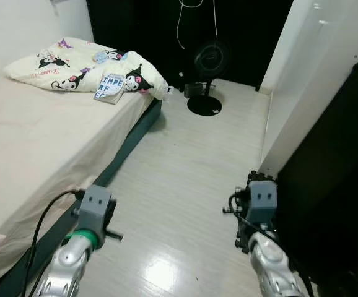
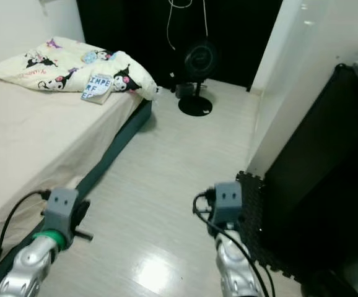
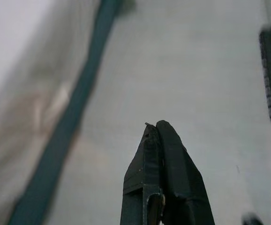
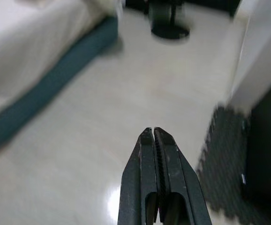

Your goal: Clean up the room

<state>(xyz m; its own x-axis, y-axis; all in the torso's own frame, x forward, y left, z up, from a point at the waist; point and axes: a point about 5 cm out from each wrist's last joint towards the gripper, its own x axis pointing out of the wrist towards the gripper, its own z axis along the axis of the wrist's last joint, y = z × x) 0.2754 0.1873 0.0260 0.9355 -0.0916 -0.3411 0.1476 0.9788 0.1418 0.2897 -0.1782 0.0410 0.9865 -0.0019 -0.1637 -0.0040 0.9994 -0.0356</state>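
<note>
**A:** What sits nearest the lens?

**B:** Two silver arms, cut off by the lower edge of the frame, each topped with a grey boxy wrist housing. The left claw [image 3: 159, 129] has its two black fingers pressed together over pale floor, gripping nothing. The right claw [image 4: 153, 132] is likewise closed and empty, its ribbed inner faces meeting along a thin seam.

**A:** What is hard to read there?

**B:** In the head views the housings hide the fingers. The left wrist picture is blurred; the teal bed base [image 3: 65, 136] is just a soft diagonal band.

**A:** And mid-frame?

**B:** A glossy, pale plank floor [image 1: 185, 179] with a bright glare patch at lower centre. At right, a dark textured mat [image 2: 253, 210] lies beside a black cabinet [image 2: 321, 179], whose surface is too dark to make out. A white wall panel [image 1: 303, 80] rises behind it.

**A:** The left side?

**B:** A bed [image 1: 36, 142] with a smooth cream sheet fills the left of the frame, cut off at the edge.

**A:** Where is the clutter?

**B:** At upper left, on the far end of the bed: a rumpled cartoon-print quilt [image 1: 67, 65], with a book [image 1: 110, 88] in bold lettering lying against it. Beyond, at upper centre, a black standing fan [image 1: 207, 74] on a round base stands on the floor before a dark recess; white cords [image 1: 180, 25] hang above it.
</note>
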